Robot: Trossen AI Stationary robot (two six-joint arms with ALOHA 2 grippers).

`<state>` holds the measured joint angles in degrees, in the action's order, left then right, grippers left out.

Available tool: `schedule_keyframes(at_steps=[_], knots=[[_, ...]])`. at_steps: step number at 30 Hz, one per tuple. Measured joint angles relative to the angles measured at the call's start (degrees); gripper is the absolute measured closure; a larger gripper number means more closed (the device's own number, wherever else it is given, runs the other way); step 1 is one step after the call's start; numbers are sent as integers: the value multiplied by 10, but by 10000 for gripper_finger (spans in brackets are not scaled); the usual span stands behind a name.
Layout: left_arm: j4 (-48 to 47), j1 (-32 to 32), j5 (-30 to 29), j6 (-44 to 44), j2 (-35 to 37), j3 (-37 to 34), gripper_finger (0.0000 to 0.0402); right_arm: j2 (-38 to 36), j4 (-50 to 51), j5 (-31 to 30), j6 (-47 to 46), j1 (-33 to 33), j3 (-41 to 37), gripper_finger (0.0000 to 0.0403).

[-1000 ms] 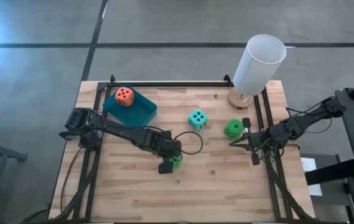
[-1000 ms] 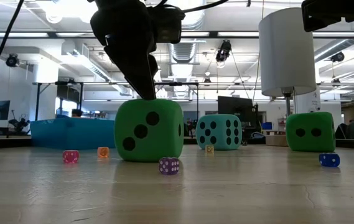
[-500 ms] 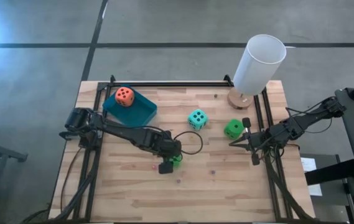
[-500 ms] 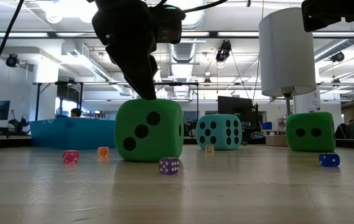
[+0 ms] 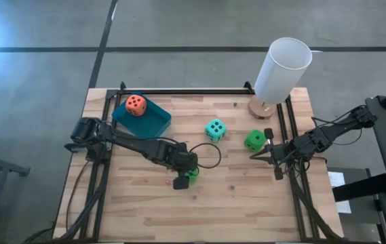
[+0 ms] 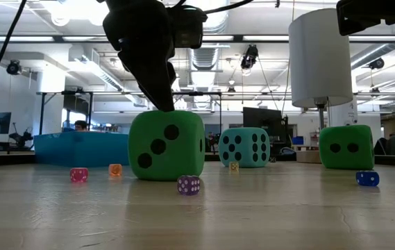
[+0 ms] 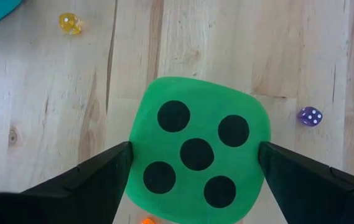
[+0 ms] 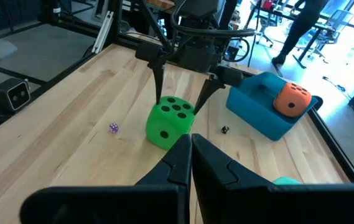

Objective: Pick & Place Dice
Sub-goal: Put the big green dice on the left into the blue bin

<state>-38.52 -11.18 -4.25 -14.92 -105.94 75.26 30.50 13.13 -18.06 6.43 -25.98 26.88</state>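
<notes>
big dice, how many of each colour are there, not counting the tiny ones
orange-red die: 1
green dice: 2
teal die: 1
total: 4

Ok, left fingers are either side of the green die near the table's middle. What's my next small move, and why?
Probably close the left gripper on the green die. Its fingers flank the die's two sides but appear not to press it yet, and the die sits flat on the table. Once gripped, it could be lifted toward the blue tray, which already holds the orange-red die.
</notes>
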Motion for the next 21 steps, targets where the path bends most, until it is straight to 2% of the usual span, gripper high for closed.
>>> schedule_keyframes(at_steps=[21], knots=[[1, 0, -3, 46, 9, 5, 2, 0, 0, 0, 0, 0, 0, 394]])
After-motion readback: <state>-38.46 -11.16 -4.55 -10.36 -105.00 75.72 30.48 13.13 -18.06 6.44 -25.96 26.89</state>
